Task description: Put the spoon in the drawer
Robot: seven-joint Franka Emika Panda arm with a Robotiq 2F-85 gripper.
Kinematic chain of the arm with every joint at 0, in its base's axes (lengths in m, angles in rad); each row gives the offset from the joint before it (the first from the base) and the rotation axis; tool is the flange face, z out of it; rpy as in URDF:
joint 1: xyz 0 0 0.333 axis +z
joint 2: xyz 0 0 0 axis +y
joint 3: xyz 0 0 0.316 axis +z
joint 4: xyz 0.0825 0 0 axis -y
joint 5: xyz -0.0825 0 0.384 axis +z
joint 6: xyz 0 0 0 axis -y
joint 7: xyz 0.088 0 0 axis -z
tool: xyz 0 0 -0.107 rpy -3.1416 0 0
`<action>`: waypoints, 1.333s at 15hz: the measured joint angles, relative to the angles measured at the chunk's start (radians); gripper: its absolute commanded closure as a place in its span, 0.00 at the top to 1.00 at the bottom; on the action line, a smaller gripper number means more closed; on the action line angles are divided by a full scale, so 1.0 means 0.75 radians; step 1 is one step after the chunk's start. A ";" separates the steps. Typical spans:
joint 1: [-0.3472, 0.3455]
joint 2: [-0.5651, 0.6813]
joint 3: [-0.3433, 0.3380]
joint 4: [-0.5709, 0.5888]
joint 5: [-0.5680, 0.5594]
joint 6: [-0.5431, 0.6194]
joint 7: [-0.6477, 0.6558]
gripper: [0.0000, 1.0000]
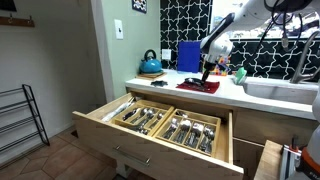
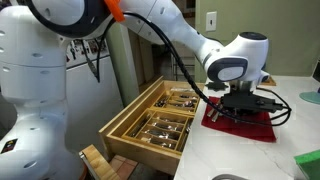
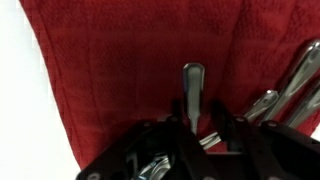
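Wrist view: fingers [image 3: 226, 128] point straight down at the red mat [image 3: 120, 70], closing on the spoon [image 3: 192, 90].

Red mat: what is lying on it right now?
A slim spoon lies on the red mat at the gripper, with more silvery utensils to its right. The gripper covers the spoon's near end.

Drawer [image 1: 105, 135]: we record it pulled out and open from above, with its divided compartments crowded with cutlery [image 1: 190, 130]. Counter [image 1: 165, 82]: we note a teal kettle [image 1: 150, 65] and a blue board [image 1: 188, 55] behind the red mat [image 1: 197, 87], while the edge toward the drawer lies bare. On the mat, other utensils [image 3: 290, 80] lie near one side of the spoon [image 3: 192, 90]; its other side is open cloth.
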 measured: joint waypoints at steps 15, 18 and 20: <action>-0.007 -0.036 -0.001 0.030 -0.002 0.000 -0.037 0.01; -0.007 -0.070 -0.002 0.021 -0.005 0.000 -0.038 0.01; -0.004 -0.116 -0.010 0.005 -0.026 -0.002 -0.023 0.01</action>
